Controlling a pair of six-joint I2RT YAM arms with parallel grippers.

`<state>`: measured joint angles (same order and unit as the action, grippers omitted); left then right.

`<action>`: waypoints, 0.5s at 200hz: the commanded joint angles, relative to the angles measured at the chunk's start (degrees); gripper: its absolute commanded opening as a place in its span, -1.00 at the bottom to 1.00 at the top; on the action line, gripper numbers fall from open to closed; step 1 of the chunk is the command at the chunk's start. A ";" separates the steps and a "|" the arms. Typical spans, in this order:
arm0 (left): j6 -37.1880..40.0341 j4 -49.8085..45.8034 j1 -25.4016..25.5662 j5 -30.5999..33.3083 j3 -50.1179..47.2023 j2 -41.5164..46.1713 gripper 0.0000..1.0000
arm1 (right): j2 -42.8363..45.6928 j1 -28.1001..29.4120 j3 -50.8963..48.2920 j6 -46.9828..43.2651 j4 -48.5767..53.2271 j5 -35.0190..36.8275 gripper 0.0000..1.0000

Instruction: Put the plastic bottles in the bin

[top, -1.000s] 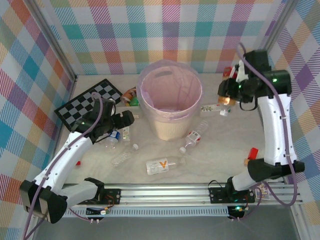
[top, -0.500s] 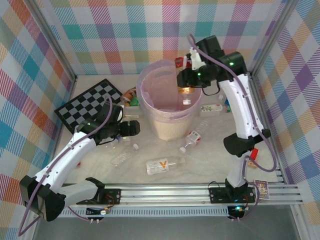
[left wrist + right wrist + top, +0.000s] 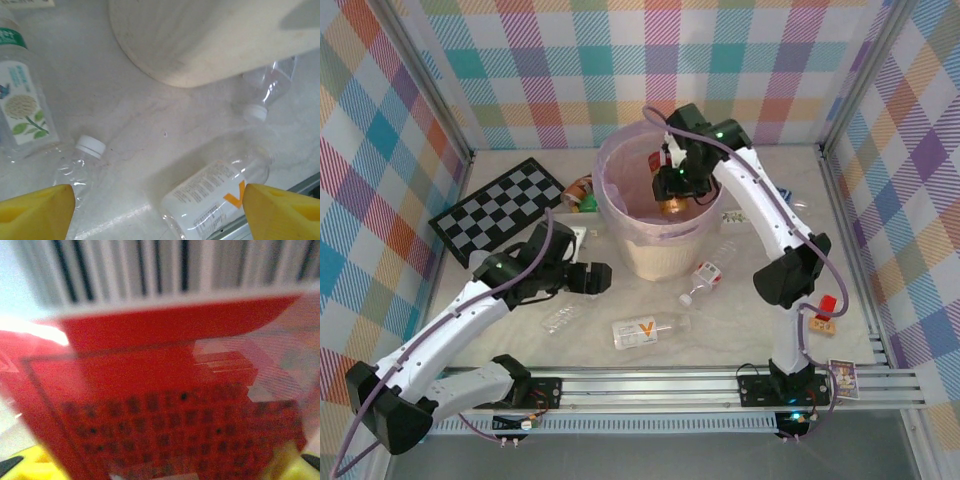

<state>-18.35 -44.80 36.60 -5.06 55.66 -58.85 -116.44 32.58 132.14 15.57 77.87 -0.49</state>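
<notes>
right gripper (image 3: 670,188): now over middle of bin (image 3: 655,258), further left than before, clamped on red-labelled bottle (image 3: 150,405) | left gripper (image 3: 597,278): now further right, fingers wide apart, above loose bottles (image 3: 212,197) beside bin

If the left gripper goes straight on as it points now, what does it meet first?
The left gripper likely meets the bare table first, between the crumpled bottle and the orange-marked bottle; the bin stands beyond. Depth is unclear.

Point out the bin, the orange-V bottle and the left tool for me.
bin (image 3: 655,262), top external view, cream outer wall.
orange-V bottle (image 3: 640,331), top external view, white label.
left tool (image 3: 605,278), top external view, between its fingertips.
</notes>
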 commanded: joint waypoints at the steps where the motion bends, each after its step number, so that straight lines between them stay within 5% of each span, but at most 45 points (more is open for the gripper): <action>1: 0.33 1.31 2.90 1.64 -0.98 0.09 0.75 | -0.19 1.59 -5.00 -0.42 -4.39 2.62 -0.02; 33: -0.38 2.20 6.86 4.80 -1.00 0.26 0.80 | 0.25 2.99 -15.24 -0.70 -12.45 9.05 0.16; 100: 0.68 5.05 15.72 9.41 -3.32 2.37 0.97 | 6.43 4.42 -23.93 -0.68 -19.43 7.80 0.80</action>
<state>-18.33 -42.00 49.01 1.19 53.80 -58.30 -115.96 36.42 108.64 15.55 61.39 7.05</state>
